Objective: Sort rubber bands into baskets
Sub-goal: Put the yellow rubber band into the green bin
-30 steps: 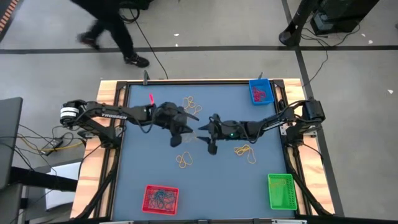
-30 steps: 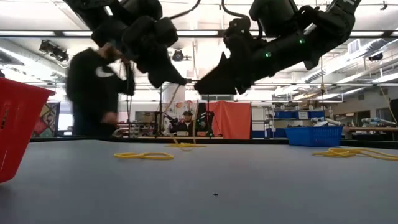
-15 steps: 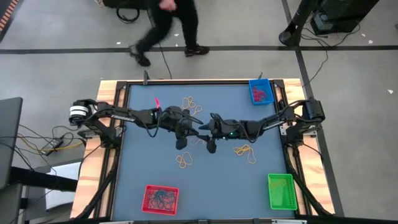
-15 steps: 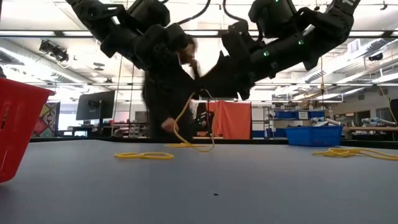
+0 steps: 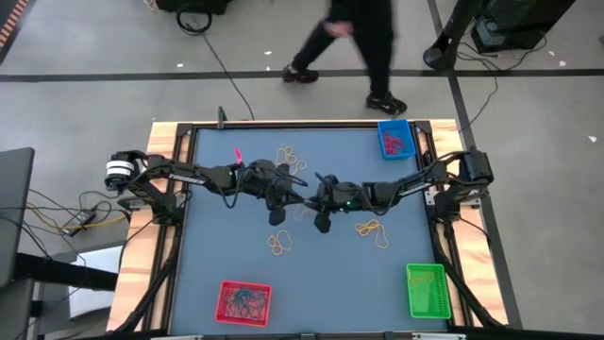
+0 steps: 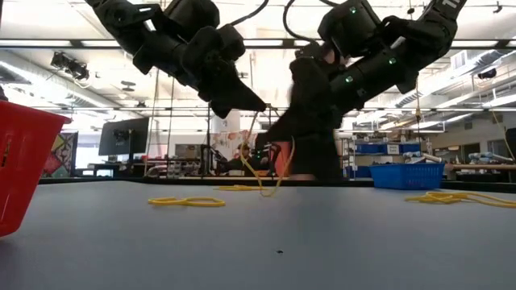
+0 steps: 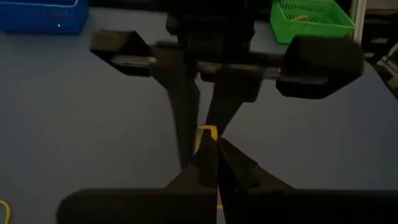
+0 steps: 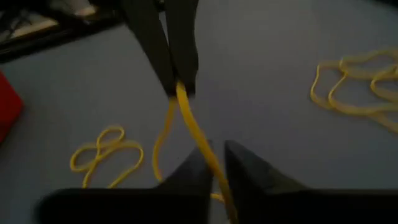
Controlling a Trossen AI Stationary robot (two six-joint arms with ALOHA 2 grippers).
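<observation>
Above the table's middle both grippers meet on one yellow rubber band (image 6: 260,165). My left gripper (image 5: 300,195) is shut on the band's upper part. My right gripper (image 5: 312,199) faces it, closing on the same band a little lower. In the right wrist view my right gripper (image 8: 216,163) shows at the bottom edge and the left gripper's fingers (image 8: 169,62) come in from the top. The band's loop hangs below both, over the table. More yellow rubber bands (image 5: 280,244) (image 5: 372,229) (image 5: 291,156) lie flat on the blue-grey table. My left gripper pinches the band's upper end (image 8: 180,94) between its two fingertips, slanting down from the table's left. The band hangs below the fingers, clear of the table there. My right gripper has a strand of the same band (image 8: 200,138) between its fingers, slanting down from the table's right. The strand runs straight from there up to the left gripper's fingertips, and another strand (image 8: 161,140) hangs slack beside it.
The blue basket (image 5: 394,140) stands at the far right corner, the green basket (image 5: 427,289) at the near right, and the red basket (image 5: 243,302) at the near edge, left of centre. A pink tag sticks out from my left arm. A person walks beyond the far edge.
My right gripper has rolled at the wrist and is closing on the yellow band that hangs from my left gripper. Its fingers stood wide apart before. My left gripper came a little toward the right one. The person has walked to the right behind the table.
</observation>
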